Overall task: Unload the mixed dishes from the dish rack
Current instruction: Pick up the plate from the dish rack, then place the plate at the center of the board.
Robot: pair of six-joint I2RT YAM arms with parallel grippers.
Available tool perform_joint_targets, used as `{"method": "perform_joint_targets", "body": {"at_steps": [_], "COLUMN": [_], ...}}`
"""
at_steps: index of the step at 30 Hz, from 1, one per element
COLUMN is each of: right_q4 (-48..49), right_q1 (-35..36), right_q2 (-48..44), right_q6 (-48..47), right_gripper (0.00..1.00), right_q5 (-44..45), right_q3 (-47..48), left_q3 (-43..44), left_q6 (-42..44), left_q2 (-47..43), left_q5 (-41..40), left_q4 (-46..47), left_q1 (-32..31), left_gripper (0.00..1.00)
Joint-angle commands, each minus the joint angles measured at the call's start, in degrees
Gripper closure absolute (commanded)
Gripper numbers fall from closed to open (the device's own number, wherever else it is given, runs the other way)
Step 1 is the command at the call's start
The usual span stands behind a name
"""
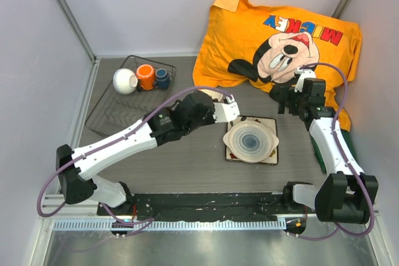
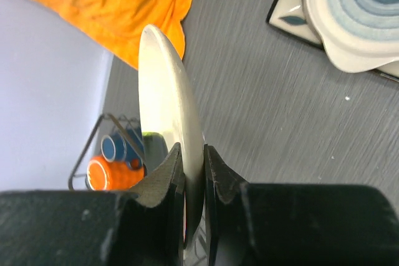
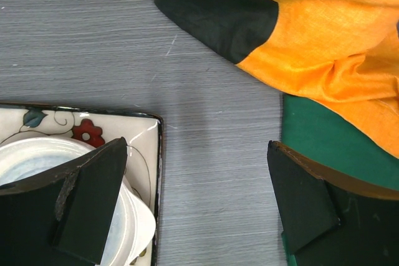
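My left gripper [image 2: 192, 154] is shut on a thin cream-white plate [image 2: 165, 91], held on edge above the table between the dish rack and the square plate. In the top view that gripper [image 1: 219, 105] is at mid-table. The dark wire dish rack [image 1: 106, 113] at the back left holds a small white bowl [image 1: 124, 81], an orange mug [image 1: 145, 76] and a dark-blue cup [image 1: 162, 78]. A large cream bowl [image 1: 250, 141] rests on the flowered square plate [image 1: 270, 157] on the table. My right gripper [image 1: 290, 101] [image 3: 196, 147] is open and empty, just right of that plate's corner [image 3: 140, 132].
An orange Mickey pillow [image 1: 280, 35] fills the back right and reaches close to both grippers. A green cloth [image 3: 324, 135] lies under the right arm by the right wall. Grey walls close in the left, back and right sides.
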Motion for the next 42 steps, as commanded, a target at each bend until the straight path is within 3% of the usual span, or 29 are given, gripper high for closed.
{"method": "perform_joint_targets", "body": {"at_steps": [1,9,22,42], "right_q4": [1.3,1.2,1.2,0.7], "right_q1": [-1.9,-3.6,-4.8,-4.9], "right_q2": [-1.1,-1.5,-1.5,-1.5], "right_q6": [0.2,0.2,0.2,0.3], "right_gripper": [0.02,0.02,0.02,0.02], "right_q5": [-0.1,-0.4,-1.2,-3.8], "right_q3": [2.0,2.2,2.2,2.2], "left_q3": [-2.4,-4.7,-7.4,-2.3], "left_q6": [7.2,12.4,16.9,17.9], "left_q2": [2.2,9.3,21.1,34.5], "left_q5": [-5.6,-8.7,-13.3,-12.3], "left_q4": [11.7,18.7,32.9,37.8], "left_q1": [-4.6,-13.4,-22.1,-24.2], "left_gripper": [1.00,1.00,1.00,0.99]}}
